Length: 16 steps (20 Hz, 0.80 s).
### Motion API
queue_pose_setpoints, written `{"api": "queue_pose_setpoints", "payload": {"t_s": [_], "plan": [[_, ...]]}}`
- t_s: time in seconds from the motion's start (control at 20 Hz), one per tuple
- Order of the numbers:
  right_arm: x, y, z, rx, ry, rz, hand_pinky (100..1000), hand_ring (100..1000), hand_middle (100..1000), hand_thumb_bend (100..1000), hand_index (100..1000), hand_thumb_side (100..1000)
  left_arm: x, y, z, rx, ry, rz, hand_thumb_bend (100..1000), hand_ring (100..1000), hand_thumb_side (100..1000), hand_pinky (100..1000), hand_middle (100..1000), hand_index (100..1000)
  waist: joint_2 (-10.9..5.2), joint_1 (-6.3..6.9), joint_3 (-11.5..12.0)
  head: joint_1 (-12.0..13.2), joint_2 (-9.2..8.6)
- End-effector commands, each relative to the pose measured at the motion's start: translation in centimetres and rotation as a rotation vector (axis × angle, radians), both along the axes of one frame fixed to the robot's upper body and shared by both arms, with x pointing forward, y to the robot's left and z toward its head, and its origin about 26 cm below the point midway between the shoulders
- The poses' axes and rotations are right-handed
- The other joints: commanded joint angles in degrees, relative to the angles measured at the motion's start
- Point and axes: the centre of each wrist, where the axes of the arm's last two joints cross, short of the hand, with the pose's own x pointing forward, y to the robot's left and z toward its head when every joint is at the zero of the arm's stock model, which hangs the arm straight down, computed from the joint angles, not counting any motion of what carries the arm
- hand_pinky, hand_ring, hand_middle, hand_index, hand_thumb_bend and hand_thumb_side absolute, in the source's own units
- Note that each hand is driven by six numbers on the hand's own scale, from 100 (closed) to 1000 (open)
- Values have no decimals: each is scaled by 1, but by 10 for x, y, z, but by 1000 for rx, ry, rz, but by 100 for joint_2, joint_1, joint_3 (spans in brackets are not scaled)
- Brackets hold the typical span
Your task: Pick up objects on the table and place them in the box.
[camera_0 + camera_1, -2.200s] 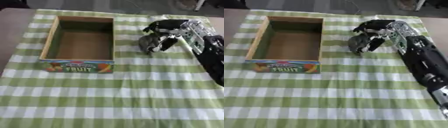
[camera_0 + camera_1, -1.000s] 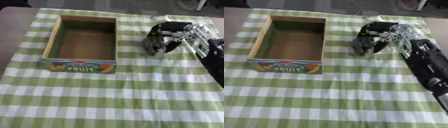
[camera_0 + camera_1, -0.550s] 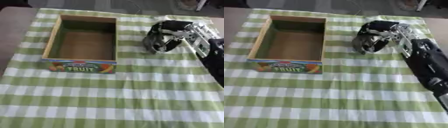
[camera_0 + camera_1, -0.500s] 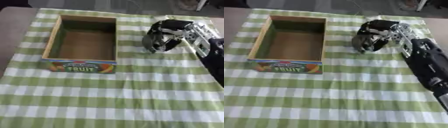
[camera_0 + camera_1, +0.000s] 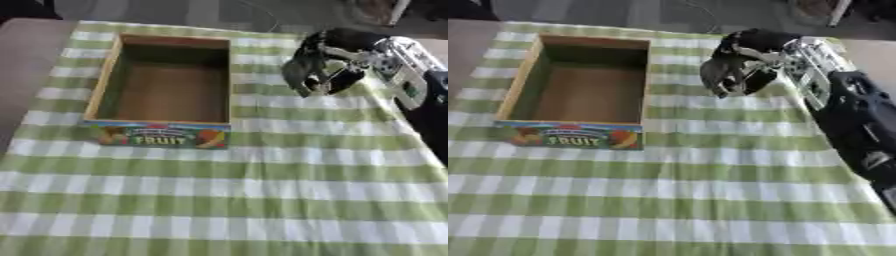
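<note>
Green-and-white checked cloth [image 5: 262, 200] covers the table, with a strip of bare brownish tabletop [image 5: 26, 75] showing past its left edge and a dim grey floor beyond the far side. Over the far right part of that cloth hangs the right hand [image 5: 750, 55], black with silver joints, reaching in from the right on a thick dark arm [image 5: 859, 125] that runs down toward the lower right corner. Its fingers [image 5: 726, 75] are curled downward and inward around a dark grey rounded object [image 5: 302, 75], which sits inside the grip; the thing is too blurred to name beyond its colour and rough shape, and I cannot tell whether its underside touches the cloth or is just clear of it. The thumb of the hand shows below and to the right of the object, across from the fingers, so the grip around the object can be made out from both sides. To the left of the hand, apart from it with a band of cloth between, stands the open cardboard box [image 5: 101, 85], long side running away from the robot. Its inside is plain brown and holds nothing that can be seen. Its near wall carries a colourful printed label [image 5: 162, 137] with pictures of fruit and the word FRUIT. The left hand shows in neither view.
</note>
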Motion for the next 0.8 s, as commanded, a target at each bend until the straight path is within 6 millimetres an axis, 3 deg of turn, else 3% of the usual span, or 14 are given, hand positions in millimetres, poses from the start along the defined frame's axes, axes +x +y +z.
{"api": "queue_pose_setpoints", "payload": {"t_s": [0.05, 0.45, 0.8], "plan": [[-9, 5, 40, 4, -87, 34, 879, 883, 587, 100, 669, 194, -1, 3, 11, 31, -28, 1, 100, 342, 798, 293, 598, 383, -145, 5, -3, -25, -3], [-9, 44, 71, 66, -146, 130, 880, 882, 581, 100, 669, 194, 0, 2, 13, 34, -36, -8, 100, 343, 797, 294, 597, 385, -138, -38, 126, -144, -4], [-1, 79, 83, 110, -158, 190, 880, 883, 571, 100, 666, 194, 5, -3, 19, 29, -60, -43, 100, 345, 795, 296, 596, 390, -98, -78, 387, -322, -52]]}}
